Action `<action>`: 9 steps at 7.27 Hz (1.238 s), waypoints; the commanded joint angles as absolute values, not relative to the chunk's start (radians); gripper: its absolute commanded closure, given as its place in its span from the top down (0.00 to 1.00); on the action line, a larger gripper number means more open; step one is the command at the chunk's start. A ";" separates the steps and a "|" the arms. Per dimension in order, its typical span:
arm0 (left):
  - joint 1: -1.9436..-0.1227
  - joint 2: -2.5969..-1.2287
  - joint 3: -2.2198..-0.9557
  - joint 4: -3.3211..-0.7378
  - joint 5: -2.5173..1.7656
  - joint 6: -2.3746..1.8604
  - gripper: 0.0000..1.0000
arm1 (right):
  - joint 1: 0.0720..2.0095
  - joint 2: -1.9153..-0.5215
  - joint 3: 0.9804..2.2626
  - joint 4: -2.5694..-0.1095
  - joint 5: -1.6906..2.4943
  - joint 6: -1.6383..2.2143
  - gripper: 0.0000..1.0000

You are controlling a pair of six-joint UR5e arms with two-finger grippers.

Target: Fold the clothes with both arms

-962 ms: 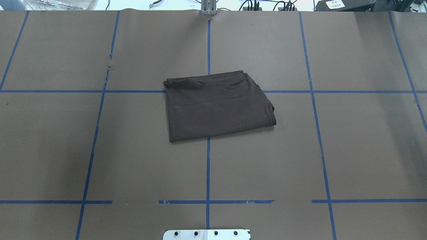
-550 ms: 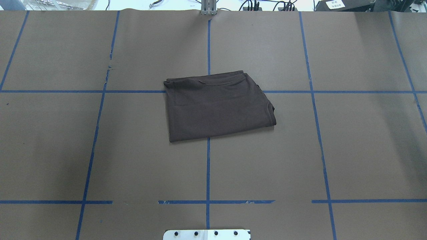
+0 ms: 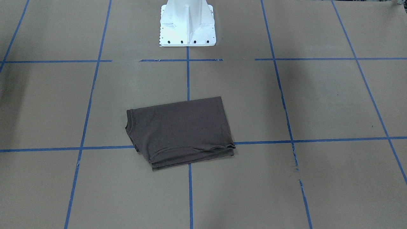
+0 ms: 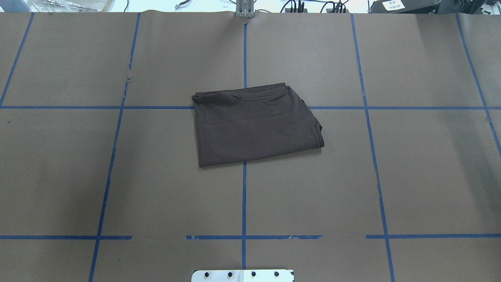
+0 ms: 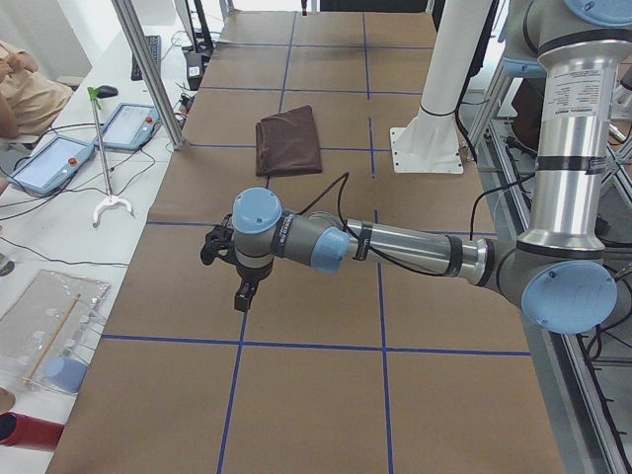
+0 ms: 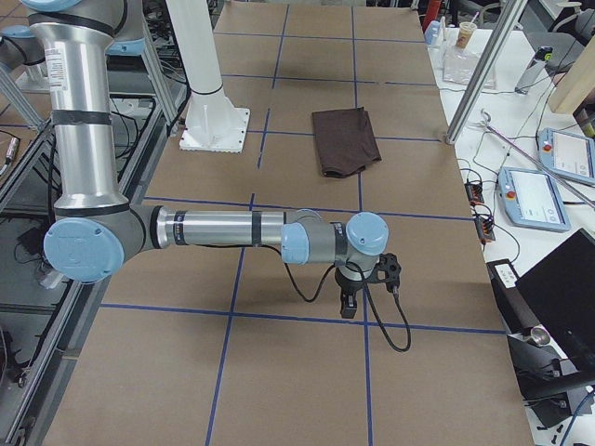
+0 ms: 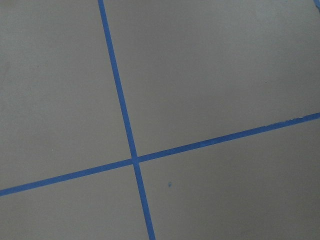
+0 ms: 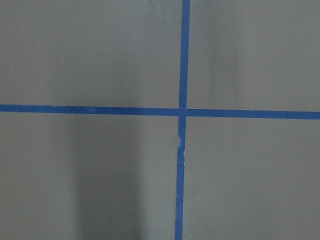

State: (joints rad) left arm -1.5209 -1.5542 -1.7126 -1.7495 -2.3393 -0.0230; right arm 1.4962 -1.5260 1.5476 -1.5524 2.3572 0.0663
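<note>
While both arms are reaching out over opposite ends of the surface (image 4: 391,176), the shirt (image 4: 254,125) is lying folded into a compact, roughly rectangular packet near the middle. It is resting flat on the brown paper cover, straddling the crossing of the centre tape line (image 4: 244,196) and a cross line, on the side away from the white pedestal (image 4: 242,275). In the overhead view the collar edge is facing the robot's right, and the stacked layers are showing along the edge farthest from the robot. The front-facing view is confirming this placement: the shirt (image 3: 181,132) is sitting well apart from the pedestal (image 3: 187,22).

The left arm (image 5: 395,242) is stretching low and level across the surface, with the left hand (image 5: 240,299) pointing downward above the paper, well apart from the shirt (image 5: 288,143). The right arm (image 6: 223,228) is doing likewise at the other end, with the right hand (image 6: 349,307) pointing downward, well apart from the shirt (image 6: 346,139). Neither hand is touching the shirt. Whether either hand's fingers are spread or closed, I cannot tell, as only the side views are showing them.

Each wrist camera is looking down on brown paper and a crossing of blue tape (image 7: 134,160) (image 8: 182,111).
</note>
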 commanded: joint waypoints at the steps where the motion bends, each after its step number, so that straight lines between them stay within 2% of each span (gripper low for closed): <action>1: -1.500 -1.531 -1.697 -1.746 -2.319 -0.023 1.00 | 1.496 -1.526 1.555 -1.552 2.367 0.064 1.00; 3: -1.434 -1.534 -1.690 -1.733 -2.293 -0.021 1.00 | 1.496 -1.531 1.548 -1.552 2.365 0.066 1.00; 9: -1.436 -1.572 -1.703 -1.649 -2.296 -0.017 1.00 | 1.470 -1.531 1.548 -1.551 2.359 0.071 1.00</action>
